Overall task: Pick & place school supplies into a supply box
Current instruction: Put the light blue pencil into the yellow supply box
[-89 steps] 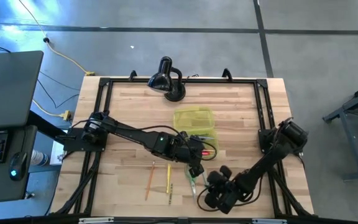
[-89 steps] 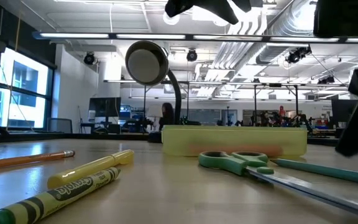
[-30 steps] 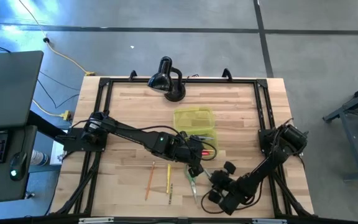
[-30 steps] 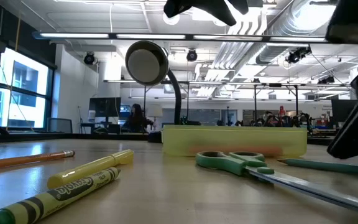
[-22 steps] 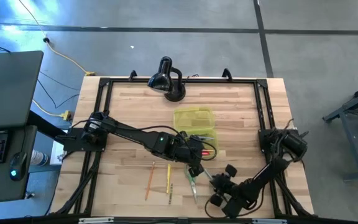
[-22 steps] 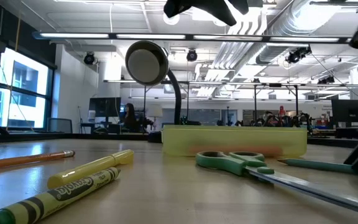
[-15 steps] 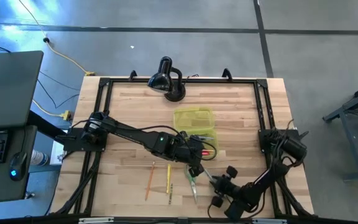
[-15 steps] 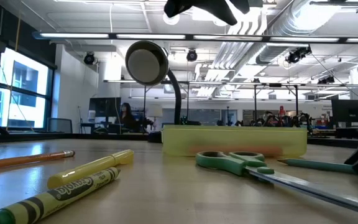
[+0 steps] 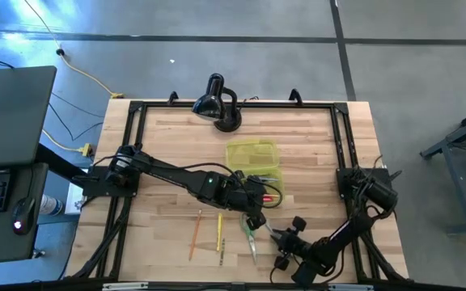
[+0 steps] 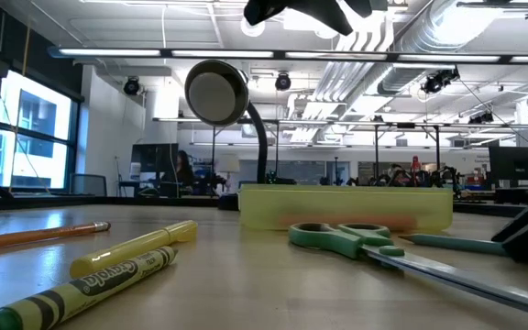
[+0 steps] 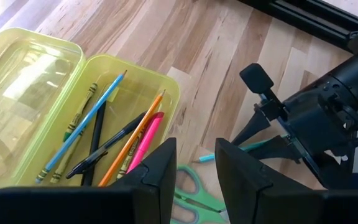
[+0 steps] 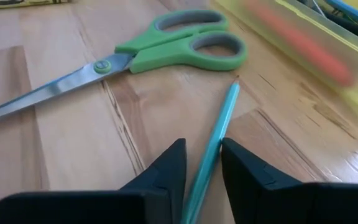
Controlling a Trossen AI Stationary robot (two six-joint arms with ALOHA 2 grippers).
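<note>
The open yellow-green supply box (image 9: 254, 155) lies mid-table; its tray (image 11: 114, 134) holds several pens and pencils. My left gripper (image 11: 195, 167) hovers above the tray's near side, fingers slightly apart and empty. The green-handled scissors (image 12: 166, 50) lie flat just near of the box. A teal pencil (image 12: 219, 127) lies on the wood beside them. My right gripper (image 12: 202, 163) is low at the table's near edge, open, one finger on each side of the pencil's near end. An orange pencil (image 9: 194, 234) and a yellow marker (image 9: 219, 231) lie left of the scissors. My right gripper comes slanting down from the table's near-right side, its fingers (image 12: 166, 171) lying along the teal pencil, whose near end (image 12: 205, 163) lies between them. The pencil rests on the table. Whether a finger touches it, I cannot tell.
A black desk lamp (image 9: 217, 101) stands at the far edge behind the box. A yellow crayon (image 10: 71, 291) lies close to the near edge. Black frame rails run around the table. Bare wood lies left of the box and at the far right.
My right arm has folded back, and its gripper has turned and sunk lower, lining up along the teal pencil. The pencil has shifted slightly on the wood. My left arm has kept still.
</note>
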